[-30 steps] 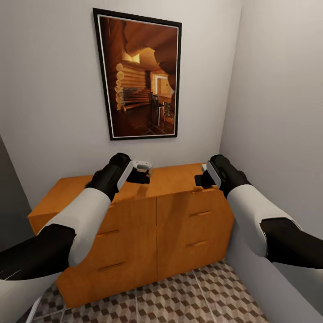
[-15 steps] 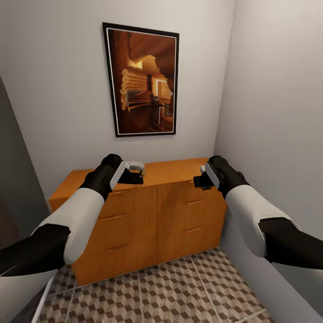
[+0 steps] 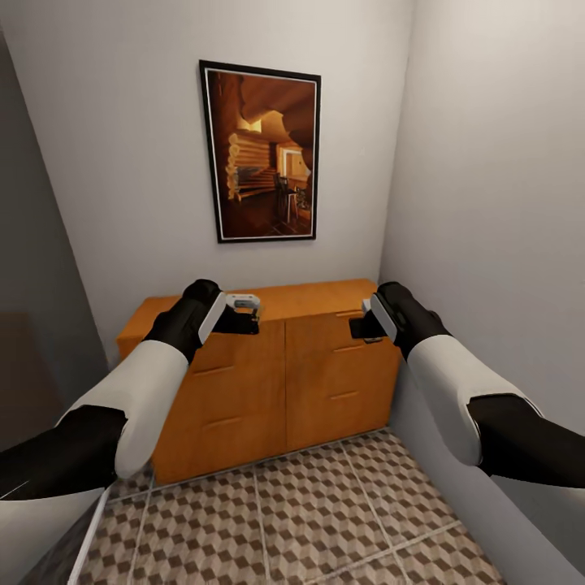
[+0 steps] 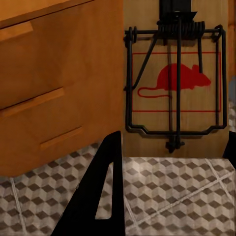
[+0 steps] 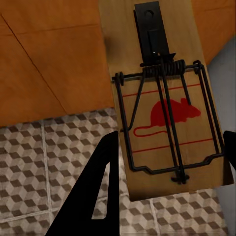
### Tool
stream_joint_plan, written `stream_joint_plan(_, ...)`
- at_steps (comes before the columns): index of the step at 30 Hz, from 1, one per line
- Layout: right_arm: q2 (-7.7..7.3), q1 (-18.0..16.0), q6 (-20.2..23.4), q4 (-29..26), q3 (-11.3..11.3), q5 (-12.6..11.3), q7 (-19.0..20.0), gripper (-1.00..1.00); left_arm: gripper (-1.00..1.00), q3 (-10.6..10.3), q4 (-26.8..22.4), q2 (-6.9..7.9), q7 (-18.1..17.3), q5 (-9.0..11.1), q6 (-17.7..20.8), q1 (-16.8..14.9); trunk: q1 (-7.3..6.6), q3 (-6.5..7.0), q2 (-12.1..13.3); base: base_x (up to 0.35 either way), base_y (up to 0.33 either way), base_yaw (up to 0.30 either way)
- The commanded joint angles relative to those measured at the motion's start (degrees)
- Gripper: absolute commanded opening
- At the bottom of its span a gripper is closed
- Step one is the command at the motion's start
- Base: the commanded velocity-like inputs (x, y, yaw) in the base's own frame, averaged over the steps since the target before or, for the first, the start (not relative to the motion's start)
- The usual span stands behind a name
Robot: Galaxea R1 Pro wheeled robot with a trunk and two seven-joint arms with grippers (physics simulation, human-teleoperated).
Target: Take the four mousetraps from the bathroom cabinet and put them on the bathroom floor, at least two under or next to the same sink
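The orange-brown cabinet (image 3: 268,374) stands against the far wall in the head view, its drawers closed. My left gripper (image 3: 244,315) hangs in front of its top edge, shut on a mousetrap (image 4: 177,83), a pale wooden slab with black wire and a red mouse print. My right gripper (image 3: 362,327) is level with the cabinet's right end and shut on a second mousetrap (image 5: 162,123) of the same look. In both wrist views the trap lies between the dark fingers (image 4: 101,196) (image 5: 103,177) over the cube-patterned floor (image 3: 309,512).
A framed picture (image 3: 262,150) hangs above the cabinet. A plain wall (image 3: 487,203) runs close along the right, and a dark panel (image 3: 32,309) stands at the left. Tiled floor stretches between me and the cabinet.
The whole view has pulled back from the cabinet, so more floor shows below it. Both grippers keep their traps and hold the same pose.
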Motion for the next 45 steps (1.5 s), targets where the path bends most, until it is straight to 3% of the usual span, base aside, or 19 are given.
stream_joint_plan(1,-0.02,0.0,0.2,0.0,0.2,-0.2,-0.1,-1.00,-1.00,-0.2,0.0,0.04,0.1,0.2,0.2,0.0,-0.04,-0.06,0.0,-0.345,0.000,0.000)
stream_joint_plan(15,0.02,0.0,-0.8,0.8,0.3,-0.3,-0.2,-1.00,-1.00,-0.1,5.0,0.95,0.1,0.2,0.2,0.0,-0.04,-0.06,0.0,-0.345,0.000,0.000)
stream_joint_plan(28,0.06,0.0,-8.3,8.8,0.3,-0.3,-0.2,-1.00,-1.00,-0.1,14.6,1.34,0.0,0.2,0.2,0.0,-0.04,-0.06,0.0,-0.346,0.000,0.000)
stream_joint_plan(32,0.08,0.0,-11.6,11.8,0.3,-0.2,-0.2,-1.00,-1.00,-0.1,17.4,2.27,-0.1,0.2,0.2,0.0,-0.04,-0.06,0.0,-0.346,0.000,0.000)
stream_joint_plan(36,0.00,0.0,-12.9,12.9,0.3,-0.2,-0.2,-1.00,-1.00,-0.2,19.0,3.04,-0.1,0.2,0.1,0.0,-0.04,-0.06,0.0,-0.346,0.000,0.000)
stream_joint_plan(45,-0.02,0.0,-13.2,13.1,0.3,-0.2,0.0,-1.00,-1.00,-0.2,20.2,3.29,-0.1,0.2,-0.1,0.0,-0.04,-0.06,0.0,-0.346,0.000,0.000)
